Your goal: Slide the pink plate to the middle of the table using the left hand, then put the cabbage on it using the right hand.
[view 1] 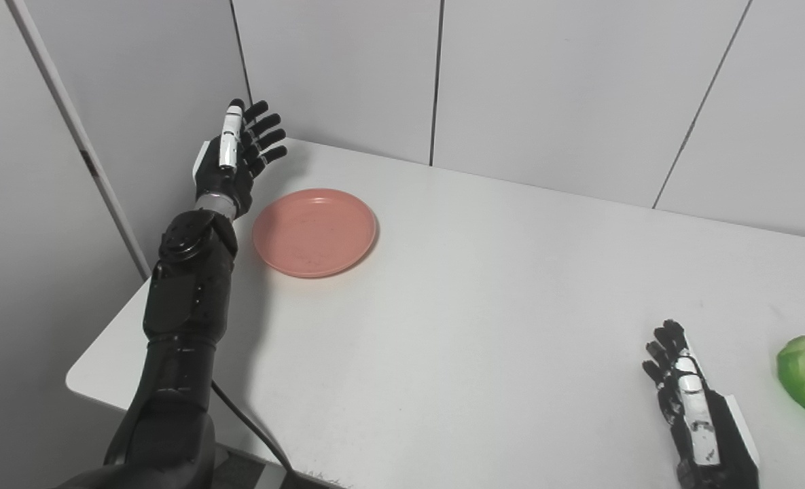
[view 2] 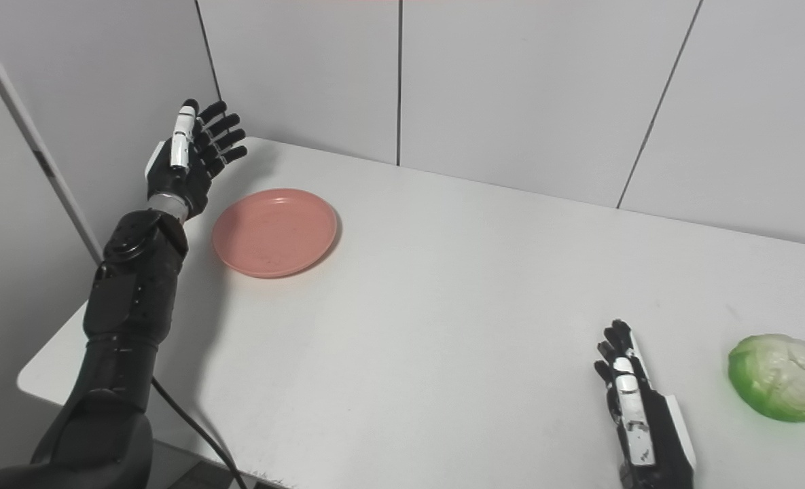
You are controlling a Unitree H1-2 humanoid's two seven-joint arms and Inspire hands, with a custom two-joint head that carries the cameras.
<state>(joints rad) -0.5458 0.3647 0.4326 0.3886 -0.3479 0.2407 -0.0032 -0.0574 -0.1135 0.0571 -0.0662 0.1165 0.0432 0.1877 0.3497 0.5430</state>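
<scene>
white table [view 1: 484,285], grey panelled walls [view 1: 545,81] behind, dark seams

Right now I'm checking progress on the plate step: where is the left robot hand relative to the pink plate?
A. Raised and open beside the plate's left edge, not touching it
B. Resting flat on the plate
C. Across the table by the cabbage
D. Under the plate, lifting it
A: the left robot hand is open, fingers spread, raised left of the pink plate with a gap between them.

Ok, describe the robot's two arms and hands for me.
Both are mostly black. The left arm is a chain of bulky matte-black segments with a round joint and a silver ring at the wrist; a black cable trails from it. The left hand and right hand have black fingers, with a white strip along one digit and white side panels.
</scene>
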